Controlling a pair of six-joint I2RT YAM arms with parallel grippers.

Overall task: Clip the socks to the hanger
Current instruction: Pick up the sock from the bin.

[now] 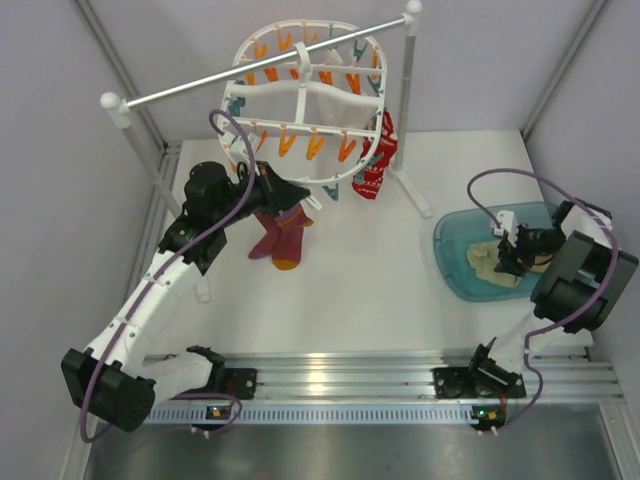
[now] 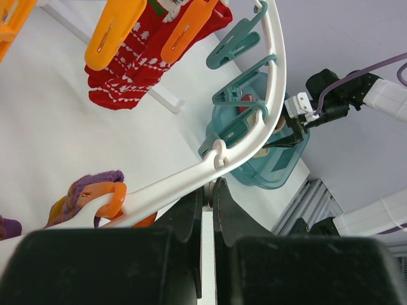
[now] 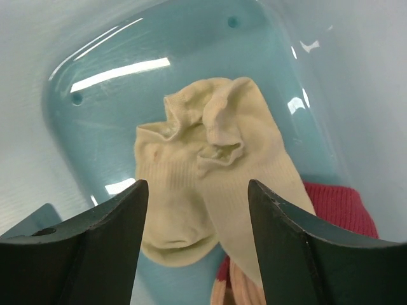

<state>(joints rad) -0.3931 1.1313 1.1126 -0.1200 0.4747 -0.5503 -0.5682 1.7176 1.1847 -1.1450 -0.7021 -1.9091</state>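
Socks (image 3: pixel 210 165): cream pair, crumpled in the teal tray (image 1: pixel 450 245) at the right of the surface (image 1: pixel 380 270) | right tool (image 3: pixel 197 190): jaws apart, poised right over them, not touching | left tool (image 2: pixel 208 187): fingers pressed together, tips against the white rim of the hanger (image 2: pixel 172 183), can't tell if it's pinched

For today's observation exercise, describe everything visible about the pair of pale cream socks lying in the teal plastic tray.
The pair of pale cream knitted socks lies crumpled and overlapping in the shallow teal plastic tray on the robot's right. Wrinkled open cuffs point away from the wrist camera; a red knitted part shows at the near end. The open right gripper hangs above them, fingers either side; contact cannot be judged.
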